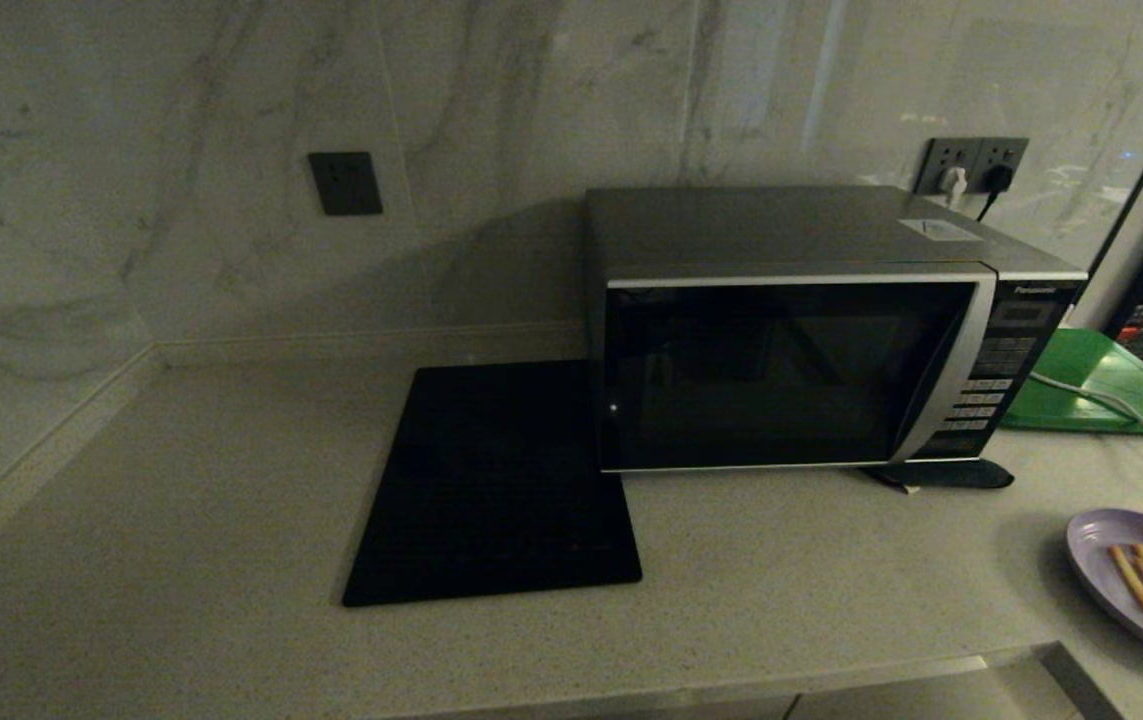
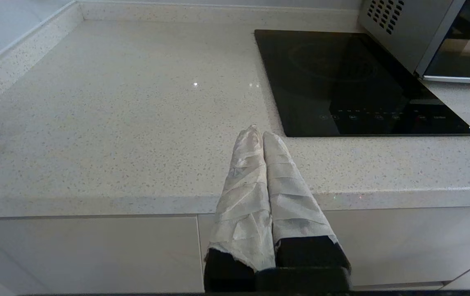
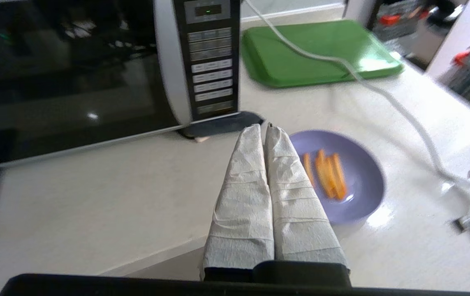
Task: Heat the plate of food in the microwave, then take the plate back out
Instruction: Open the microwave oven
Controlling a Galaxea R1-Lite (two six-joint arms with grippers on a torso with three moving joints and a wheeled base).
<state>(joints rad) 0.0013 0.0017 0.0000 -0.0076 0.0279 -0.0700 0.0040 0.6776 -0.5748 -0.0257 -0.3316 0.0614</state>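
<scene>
Speckled pale stone countertop (image 1: 181, 520), marble-look wall behind. The microwave (image 1: 811, 340) sits far right of centre, door closed: dark glass front, curved silver trim, button panel on its right side, vent holes on its left wall. Boxy, grey-silver shell.

The plate of food (image 1: 1131, 575) is at the near right edge of the counter, well apart from the microwave, partly cut off in the head view. Round, shallow, lavender, glossy; thin orange sticks lie bunched on it.

Left gripper (image 2: 258, 133): low at the counter's near edge, left of the black glass cooktop (image 2: 354, 82), pointing across the counter. Fingers wrapped in crinkled white tape, pressed together, holding nothing.

Right gripper (image 3: 262, 128): at the near edge, aimed between the microwave's panel and the plate; plate just to its right. Same white wrap, tips closed against each other, empty.

Neither arm shows in the head view.

Other items: flat green tray (image 1: 1101, 385) right of the microwave, with a white cable (image 1: 1101, 400) draped across it; flat dark pad (image 1: 941, 475) under the microwave's near right corner; wall sockets (image 1: 971, 165) behind.
</scene>
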